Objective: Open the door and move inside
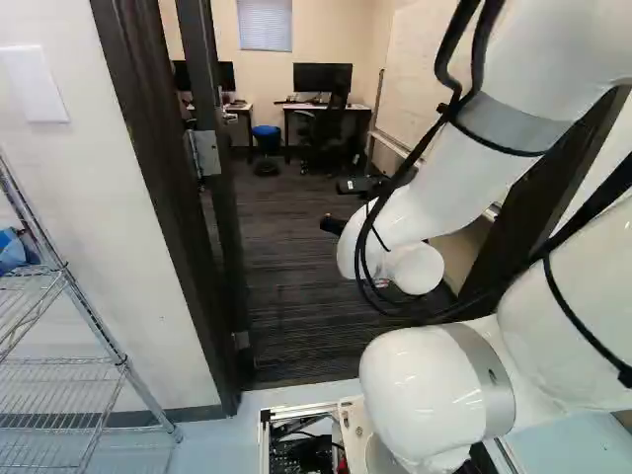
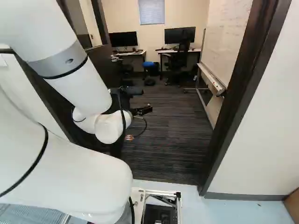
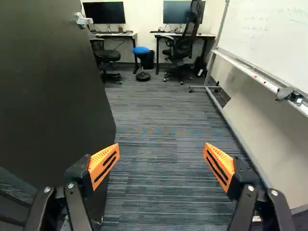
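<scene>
Where the door stands swung open, it fills the space on the gripper's left in the wrist view, its free edge close beside the left finger; whether they touch, I cannot tell. The gripper, near the middle of the right base view, has its two fingers spread wide, with carpet showing between the orange pads. A silver handle sits on the door, farther ahead. In the left base view the door is seen nearly edge-on, upper left of centre, by a metal hinge.

Dark striped carpet runs ahead through the door frame; pale floor lies at the foot of the base views. To the gripper's right stands a whiteboard with writing and small things along its ledge. Two desks with screens line the far wall, with black chairs and a blue-topped stool.

Beside the stool is a black bin, its contents hidden. At the left edge of the left base view, a wire rack holds something blue on a shelf.
</scene>
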Motion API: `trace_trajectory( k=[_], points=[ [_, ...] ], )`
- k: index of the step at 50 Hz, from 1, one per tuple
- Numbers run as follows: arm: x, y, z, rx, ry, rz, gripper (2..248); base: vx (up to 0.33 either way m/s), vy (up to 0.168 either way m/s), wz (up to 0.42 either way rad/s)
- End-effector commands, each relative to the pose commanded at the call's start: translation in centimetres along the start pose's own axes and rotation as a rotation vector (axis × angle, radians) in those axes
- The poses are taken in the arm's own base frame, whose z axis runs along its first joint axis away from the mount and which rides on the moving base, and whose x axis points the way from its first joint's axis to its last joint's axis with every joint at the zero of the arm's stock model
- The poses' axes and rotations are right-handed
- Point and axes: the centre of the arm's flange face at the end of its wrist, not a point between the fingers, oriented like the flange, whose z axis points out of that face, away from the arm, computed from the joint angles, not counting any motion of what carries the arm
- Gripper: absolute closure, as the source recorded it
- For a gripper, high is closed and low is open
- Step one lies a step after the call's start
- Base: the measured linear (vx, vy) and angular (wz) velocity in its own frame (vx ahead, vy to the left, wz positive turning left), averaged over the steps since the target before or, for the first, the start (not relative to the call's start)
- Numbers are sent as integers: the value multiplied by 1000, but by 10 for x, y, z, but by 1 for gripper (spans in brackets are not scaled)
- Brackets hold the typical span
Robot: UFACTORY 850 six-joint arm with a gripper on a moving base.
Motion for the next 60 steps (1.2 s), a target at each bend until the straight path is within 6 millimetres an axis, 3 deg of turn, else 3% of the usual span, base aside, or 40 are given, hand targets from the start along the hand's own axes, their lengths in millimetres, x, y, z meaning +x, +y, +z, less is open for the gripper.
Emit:
trace_trajectory(
  k=[60],
  points=[
    [0,0,0,0,0,0,3,40,-4,6]
  ],
)
